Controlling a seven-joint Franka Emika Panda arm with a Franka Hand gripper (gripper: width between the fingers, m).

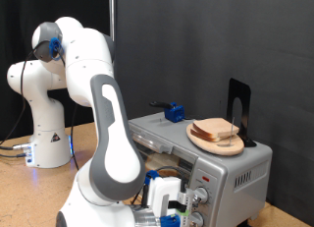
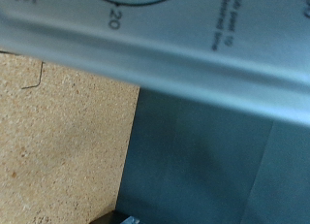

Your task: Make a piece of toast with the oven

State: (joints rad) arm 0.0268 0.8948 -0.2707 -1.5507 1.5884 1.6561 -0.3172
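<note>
The silver oven (image 1: 235, 173) stands at the exterior view's lower right, with its knobs (image 1: 201, 198) on the front. My gripper (image 1: 180, 205) is low in front of the oven, right at the knobs; its fingers are hidden by the hand. The wrist view is very close to the oven's silver front panel (image 2: 194, 59), where a timer dial marked 20 (image 2: 116, 16) shows. A small brown patch (image 1: 167, 173) shows behind my hand at the oven's front; I cannot tell whether it is the single piece of toast.
A round wooden plate (image 1: 201, 141) with stacked bread slices (image 1: 218, 131) sits on the oven's top, beside a black stand (image 1: 238, 107) and a small blue object (image 1: 175, 113). The light wooden table (image 2: 58, 137) lies below, with a dark surface (image 2: 213, 166) beside it.
</note>
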